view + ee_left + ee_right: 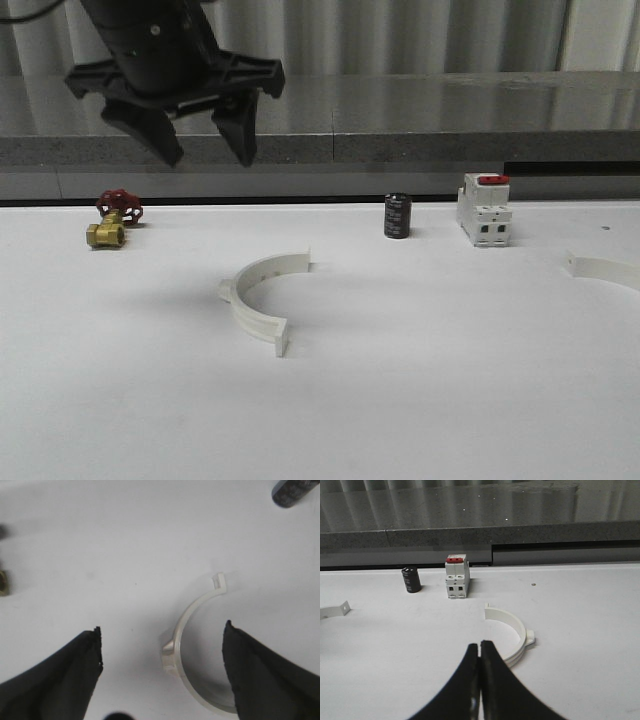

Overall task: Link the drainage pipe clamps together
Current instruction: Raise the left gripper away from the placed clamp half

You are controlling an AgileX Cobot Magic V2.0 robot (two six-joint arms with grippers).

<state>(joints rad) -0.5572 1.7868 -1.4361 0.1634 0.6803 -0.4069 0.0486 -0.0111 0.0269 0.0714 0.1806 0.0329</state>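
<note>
White table, grey wall behind: my left pincer hangs wide open above the near white plastic half-ring clamp, holding nothing, while its mate lies well apart before my closed, empty right pincer. Step judged: approach to first grasp; next I lower the left and close on the arc.

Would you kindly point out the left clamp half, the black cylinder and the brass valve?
left clamp half [243, 305]: front view, on its curved band.
black cylinder [397, 216]: front view, on its side wall.
brass valve [105, 234]: front view, on its brass body.
</note>
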